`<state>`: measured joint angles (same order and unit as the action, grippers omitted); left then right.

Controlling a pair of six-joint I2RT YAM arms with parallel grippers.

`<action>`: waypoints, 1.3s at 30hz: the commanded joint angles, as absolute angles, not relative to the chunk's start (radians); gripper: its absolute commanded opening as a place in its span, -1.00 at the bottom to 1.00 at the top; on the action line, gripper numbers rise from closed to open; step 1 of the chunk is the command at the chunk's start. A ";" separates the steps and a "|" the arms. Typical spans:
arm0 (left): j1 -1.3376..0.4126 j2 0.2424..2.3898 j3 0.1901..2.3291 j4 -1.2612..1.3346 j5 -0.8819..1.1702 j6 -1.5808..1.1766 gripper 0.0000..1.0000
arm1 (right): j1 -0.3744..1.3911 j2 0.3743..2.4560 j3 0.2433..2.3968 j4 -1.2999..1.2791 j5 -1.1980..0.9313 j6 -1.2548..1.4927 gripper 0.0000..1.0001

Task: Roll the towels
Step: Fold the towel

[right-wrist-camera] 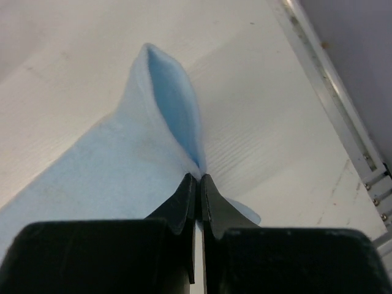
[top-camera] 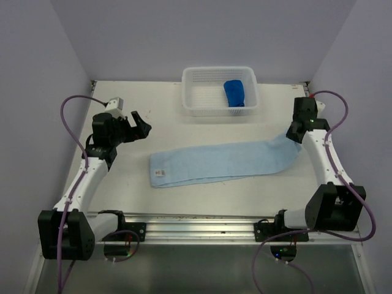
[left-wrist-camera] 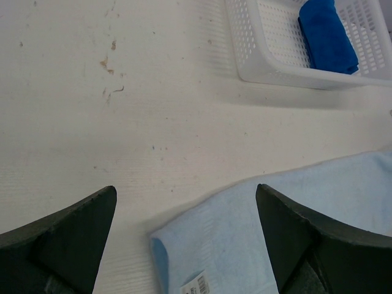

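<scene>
The pale sky blue towel [top-camera: 223, 160] lies folded into a long strip across the middle of the table, its label at the left end. My right gripper [top-camera: 294, 136] is shut on its right end, and in the right wrist view the cloth [right-wrist-camera: 153, 122] bunches up from the pinched fingertips [right-wrist-camera: 197, 177]. My left gripper [top-camera: 139, 122] hangs open above the table, left of the strip; its wrist view shows the towel's left corner [left-wrist-camera: 245, 239] between the wide jaws. The dark royal blue towel [top-camera: 234, 93] sits rolled in the white basket [top-camera: 202, 109], also seen as a blue roll [left-wrist-camera: 327, 37].
The white perforated basket [left-wrist-camera: 269, 67] stands at the back centre of the table. Purple walls close in the left, right and back. A metal rail [top-camera: 202, 225] runs along the near edge between the arm bases.
</scene>
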<state>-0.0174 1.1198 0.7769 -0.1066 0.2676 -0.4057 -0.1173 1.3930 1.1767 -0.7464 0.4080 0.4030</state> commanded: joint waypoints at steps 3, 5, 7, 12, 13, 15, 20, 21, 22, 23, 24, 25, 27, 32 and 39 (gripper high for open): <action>-0.028 1.095 0.767 -0.066 0.245 -0.359 0.99 | 0.121 1.325 1.210 -0.669 0.284 0.333 -1.00; -0.028 1.091 0.764 -0.071 0.247 -0.359 0.99 | 0.203 1.350 1.244 -0.689 0.269 0.363 -1.00; -0.028 1.089 0.761 -0.075 0.250 -0.359 0.99 | 0.259 1.367 1.259 -0.701 0.271 0.405 -1.00; -0.028 1.085 0.765 -0.084 0.233 -0.356 0.99 | 0.399 1.433 1.281 -0.697 0.232 0.501 -1.00; -0.028 1.083 0.765 -0.087 0.232 -0.354 0.99 | 0.419 1.457 1.285 -0.698 0.244 0.512 -1.00; -0.028 1.080 0.764 -0.087 0.227 -0.353 0.99 | 0.478 1.483 1.302 -0.689 0.238 0.537 -1.00; -0.028 1.074 0.765 -0.094 0.213 -0.350 0.99 | 0.622 1.612 1.403 -0.684 0.248 0.571 -1.00; -0.028 1.074 0.765 -0.094 0.210 -0.350 0.99 | 0.641 1.633 1.429 -0.704 0.256 0.583 -1.00; -0.028 1.072 0.764 -0.095 0.206 -0.350 0.99 | 0.659 1.661 1.455 -0.712 0.258 0.587 -1.00; -0.028 1.072 0.765 -0.097 0.203 -0.350 0.99 | 0.695 1.705 1.513 -0.721 0.259 0.592 -1.00; -0.028 1.074 0.765 -0.098 0.201 -0.350 0.99 | 0.710 1.730 1.541 -0.741 0.265 0.606 -1.00; -0.028 1.072 0.765 -0.097 0.201 -0.350 0.99 | 0.727 1.752 1.571 -0.747 0.264 0.610 -1.00; -0.028 1.072 0.764 -0.098 0.201 -0.351 0.99 | 0.771 1.815 1.647 -0.765 0.264 0.618 -1.00; -0.028 1.074 0.765 -0.098 0.204 -0.353 0.99 | 0.845 1.922 1.762 -0.776 0.239 0.655 -1.00; -0.028 1.078 0.767 -0.098 0.210 -0.360 0.99 | 0.919 2.020 1.896 -0.816 0.219 0.675 -1.00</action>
